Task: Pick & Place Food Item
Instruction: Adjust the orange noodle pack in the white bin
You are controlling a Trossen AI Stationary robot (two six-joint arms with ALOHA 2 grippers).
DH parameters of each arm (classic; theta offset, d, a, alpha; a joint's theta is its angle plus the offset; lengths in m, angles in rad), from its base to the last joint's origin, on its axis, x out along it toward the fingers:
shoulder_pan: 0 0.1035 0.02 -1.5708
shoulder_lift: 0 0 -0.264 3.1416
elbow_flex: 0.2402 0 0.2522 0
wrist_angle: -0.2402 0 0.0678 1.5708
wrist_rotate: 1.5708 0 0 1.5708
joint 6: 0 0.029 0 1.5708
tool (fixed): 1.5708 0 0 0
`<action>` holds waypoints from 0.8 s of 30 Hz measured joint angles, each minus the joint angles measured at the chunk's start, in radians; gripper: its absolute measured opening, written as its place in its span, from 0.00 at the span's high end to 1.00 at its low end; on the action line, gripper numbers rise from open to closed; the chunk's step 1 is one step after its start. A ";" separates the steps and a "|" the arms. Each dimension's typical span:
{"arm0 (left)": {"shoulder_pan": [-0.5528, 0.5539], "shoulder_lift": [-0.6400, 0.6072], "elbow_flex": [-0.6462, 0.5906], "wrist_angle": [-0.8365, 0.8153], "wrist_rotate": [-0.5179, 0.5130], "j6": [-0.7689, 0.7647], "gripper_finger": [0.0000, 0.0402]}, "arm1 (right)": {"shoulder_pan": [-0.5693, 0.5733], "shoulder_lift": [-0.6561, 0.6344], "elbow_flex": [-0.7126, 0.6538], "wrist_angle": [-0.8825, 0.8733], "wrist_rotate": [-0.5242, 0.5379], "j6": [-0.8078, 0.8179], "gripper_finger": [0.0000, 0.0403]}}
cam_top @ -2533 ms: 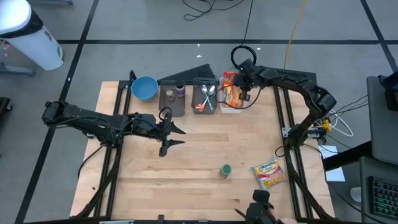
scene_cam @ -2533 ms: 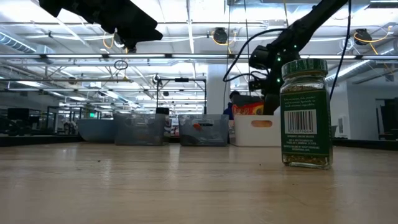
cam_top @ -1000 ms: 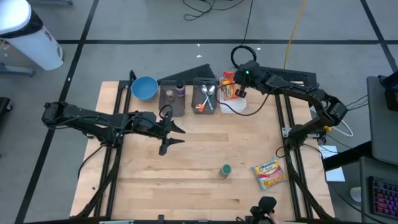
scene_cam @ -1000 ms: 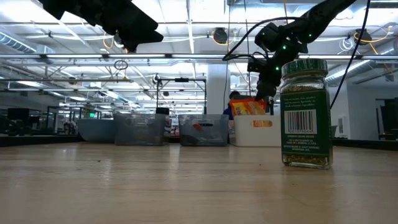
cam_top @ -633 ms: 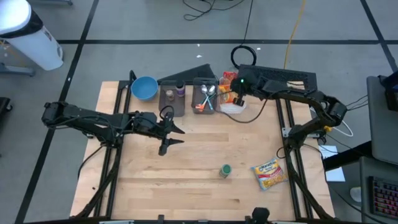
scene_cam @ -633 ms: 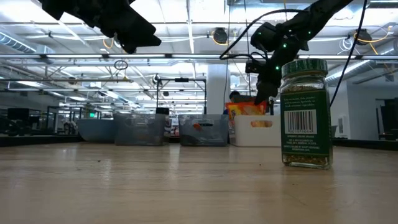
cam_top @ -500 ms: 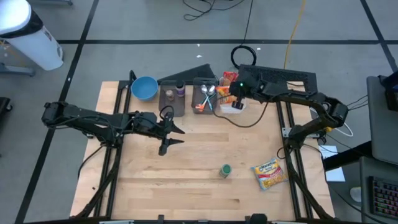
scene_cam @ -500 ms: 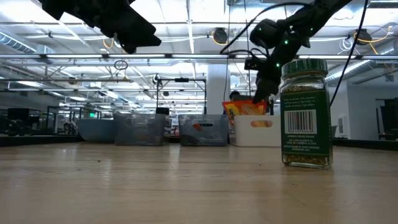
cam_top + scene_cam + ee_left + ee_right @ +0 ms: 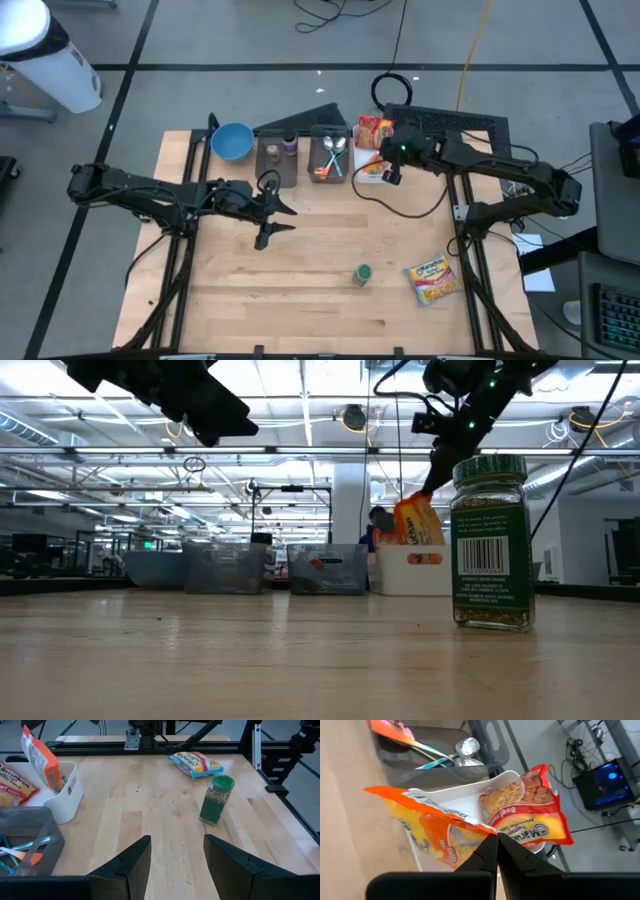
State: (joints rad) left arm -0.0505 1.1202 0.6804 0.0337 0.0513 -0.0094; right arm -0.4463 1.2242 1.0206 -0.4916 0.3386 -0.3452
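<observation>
1. The right gripper (image 9: 492, 851) was clamped on the orange packet (image 9: 427, 822), which hung above the white bin (image 9: 465, 800).
2. Best to lift until its tail cleared the rim, then swing slowly.
3. The left gripper (image 9: 175, 862) waited mid-table, jaws parted, empty.

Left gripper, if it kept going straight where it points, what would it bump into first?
Probably the green spice jar, slightly to one side of the left gripper. Only bare table lies before it; the noodle packet sits farther on.
</observation>
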 joint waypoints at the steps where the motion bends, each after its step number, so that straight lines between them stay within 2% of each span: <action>1: 0.000 0.000 0.000 0.001 0.000 0.000 0.52 | 0.006 -0.002 0.000 -0.008 0.000 0.013 1.00; 7: 0.000 0.000 0.000 0.000 0.000 -0.014 0.52 | 0.023 0.029 -0.001 0.018 -0.029 0.077 1.00; 10: 0.000 0.000 0.000 0.000 0.000 -0.015 0.52 | 0.022 0.038 -0.029 0.164 -0.102 0.104 1.00; 14: 0.000 0.000 0.000 -0.001 0.000 -0.020 0.52 | 0.022 0.037 -0.102 0.299 -0.036 0.143 1.00; 19: 0.001 0.000 0.000 -0.003 0.000 -0.020 0.52 | 0.022 0.033 -0.154 0.310 0.019 0.194 1.00; 24: 0.006 0.000 0.000 -0.003 0.000 -0.011 0.52 | 0.022 0.033 -0.164 0.304 0.028 0.258 1.00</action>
State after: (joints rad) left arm -0.0444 1.1203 0.6804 0.0303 0.0513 -0.0204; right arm -0.4239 1.2568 0.8564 -0.1876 0.3661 -0.0870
